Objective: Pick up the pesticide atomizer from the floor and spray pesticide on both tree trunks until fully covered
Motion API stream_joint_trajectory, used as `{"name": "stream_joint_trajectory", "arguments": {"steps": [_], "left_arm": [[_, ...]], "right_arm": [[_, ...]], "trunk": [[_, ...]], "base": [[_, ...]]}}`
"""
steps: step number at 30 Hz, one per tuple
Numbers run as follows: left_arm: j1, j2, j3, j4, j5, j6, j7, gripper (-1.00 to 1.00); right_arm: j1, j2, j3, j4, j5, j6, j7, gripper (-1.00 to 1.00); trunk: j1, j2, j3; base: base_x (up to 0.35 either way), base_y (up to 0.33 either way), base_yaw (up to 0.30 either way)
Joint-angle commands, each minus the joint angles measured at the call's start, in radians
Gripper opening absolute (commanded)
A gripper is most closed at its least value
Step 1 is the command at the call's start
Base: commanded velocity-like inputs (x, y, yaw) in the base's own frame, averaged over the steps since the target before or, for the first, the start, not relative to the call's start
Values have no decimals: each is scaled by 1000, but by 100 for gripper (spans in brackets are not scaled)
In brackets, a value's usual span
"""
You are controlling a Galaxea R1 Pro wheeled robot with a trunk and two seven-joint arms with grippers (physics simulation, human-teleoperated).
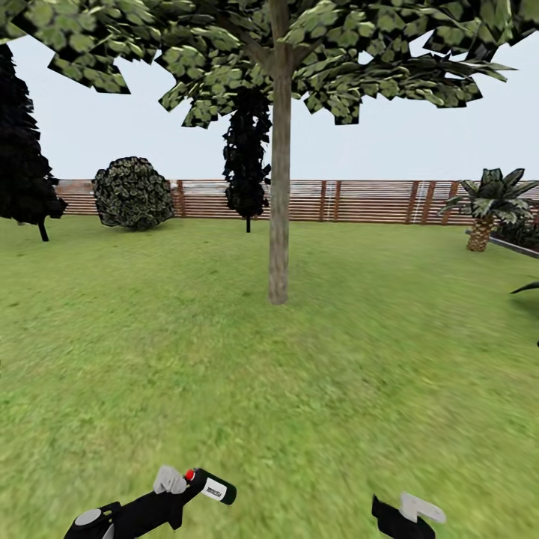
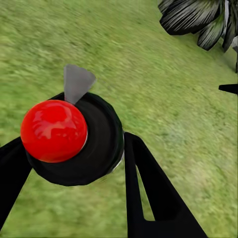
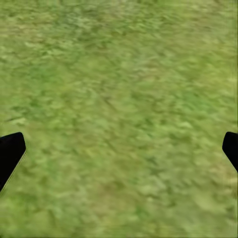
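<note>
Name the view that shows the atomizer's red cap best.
Left wrist view: the red cap sits close and large on the black atomizer, between the left gripper's fingers. Head view shows it tiny. Right wrist view shows grass.

Green lawn [image 1: 150, 337], slatted wooden fence [image 1: 367, 201]

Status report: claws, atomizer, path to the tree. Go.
Left claw shut on atomizer, red cap showing. Right claw open, over grass. Tree trunk dead ahead across lawn, nothing between.
</note>
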Motion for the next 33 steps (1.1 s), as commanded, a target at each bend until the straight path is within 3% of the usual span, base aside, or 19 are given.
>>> {"name": "stream_joint_trajectory", "arguments": {"steps": [1,13,33], "left_arm": [[-1,0,1,1,1,-6,-3,-100],[-1,1,0,0,2,-6,32,-100],[0,1,-3,0,-3,-8,26,-100]], "right_arm": [[-1,1,-1,0,-11,-5,0,100],[-1,1,-1,1,-11,-5,1,100],[-1,-2,-3,2,-11,-6,0,100]], "trunk": [[1,-2,-2],[1,-2,-2],[1,-2,-2]], "base": [[346,0,55],[346,0,14],[346,0,0]]}}
